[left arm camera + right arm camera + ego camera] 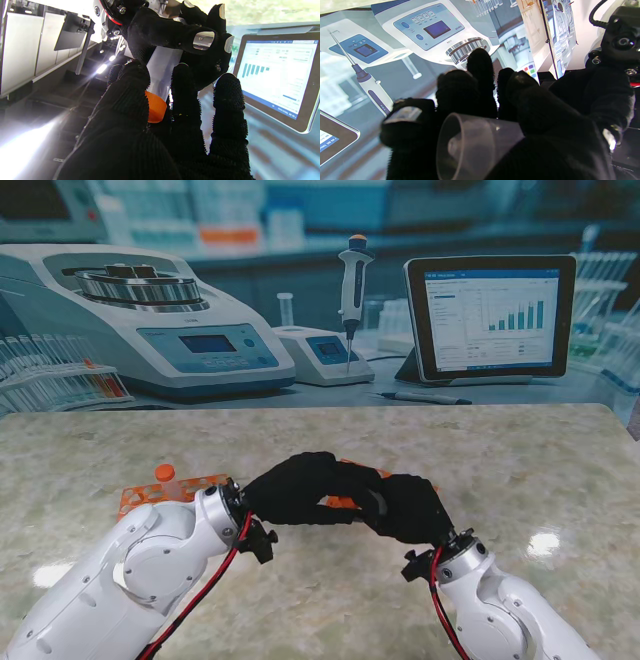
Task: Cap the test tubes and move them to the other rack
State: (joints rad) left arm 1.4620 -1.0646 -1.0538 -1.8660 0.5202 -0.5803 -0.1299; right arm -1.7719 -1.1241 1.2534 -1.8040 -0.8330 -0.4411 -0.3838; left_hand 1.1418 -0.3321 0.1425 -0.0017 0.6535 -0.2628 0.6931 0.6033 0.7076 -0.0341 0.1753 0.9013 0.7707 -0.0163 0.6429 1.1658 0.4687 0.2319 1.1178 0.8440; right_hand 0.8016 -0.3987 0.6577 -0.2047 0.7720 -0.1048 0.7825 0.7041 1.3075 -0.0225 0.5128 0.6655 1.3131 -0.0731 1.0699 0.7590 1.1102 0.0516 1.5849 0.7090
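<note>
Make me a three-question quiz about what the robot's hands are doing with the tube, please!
1. Where do the two hands meet?
A. Above the table, in front of the orange rack
B. On the tablet screen
C. Beside the pipette

2. What colour is the cap?
A. Blue
B. Orange
C. Green

3. What is the right hand doing?
A. Lying open on the table
B. Gripping the clear tube
C. Pointing at the tablet

Answers:
1 A: in the stand view the left hand and right hand join over the table, with the orange rack behind them.
2 B: the cap in the left hand is orange.
3 B: the right hand's fingers wrap the clear tube.
</note>
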